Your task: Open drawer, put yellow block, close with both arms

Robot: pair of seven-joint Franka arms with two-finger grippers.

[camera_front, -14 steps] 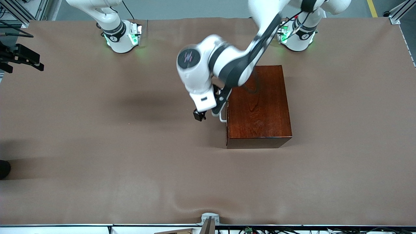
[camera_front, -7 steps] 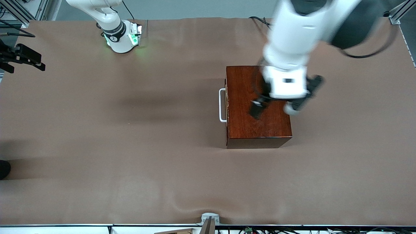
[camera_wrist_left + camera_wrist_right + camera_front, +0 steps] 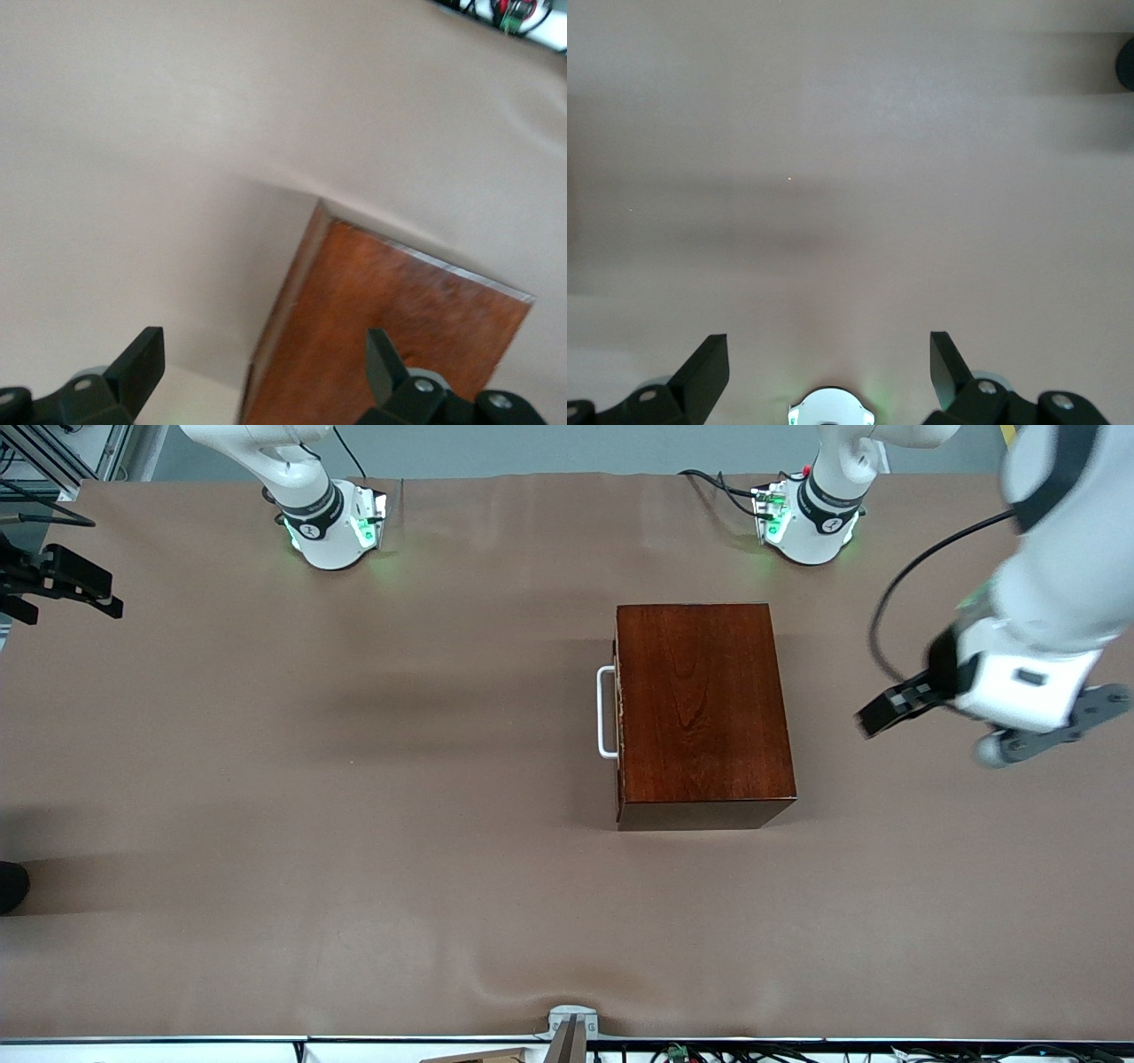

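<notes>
Drawer (image 3: pixel 617 708) shut, flush in box (image 3: pixel 704 713), white handle (image 3: pixel 606 712) at box's nine o'clock, facing right arm's end of table (image 3: pixel 354 824). Yellow block: can't see it anywhere. My left claw (image 3: pixel 881 713) up over bare table at box's three o'clock, fingers (image 3: pixel 142 359) spread wide, nothing held. Right claw (image 3: pixel 829 367) at table edge by right arm's end, gaping open, empty, waiting.

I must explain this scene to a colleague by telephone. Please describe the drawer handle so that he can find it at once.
On the brown table cover stands one dark mahogany box, nearer the left arm's end. Its closed drawer front faces the right arm's end, and there sits the handle: a white U-shaped bar, the only white part on the dark wood.
</notes>
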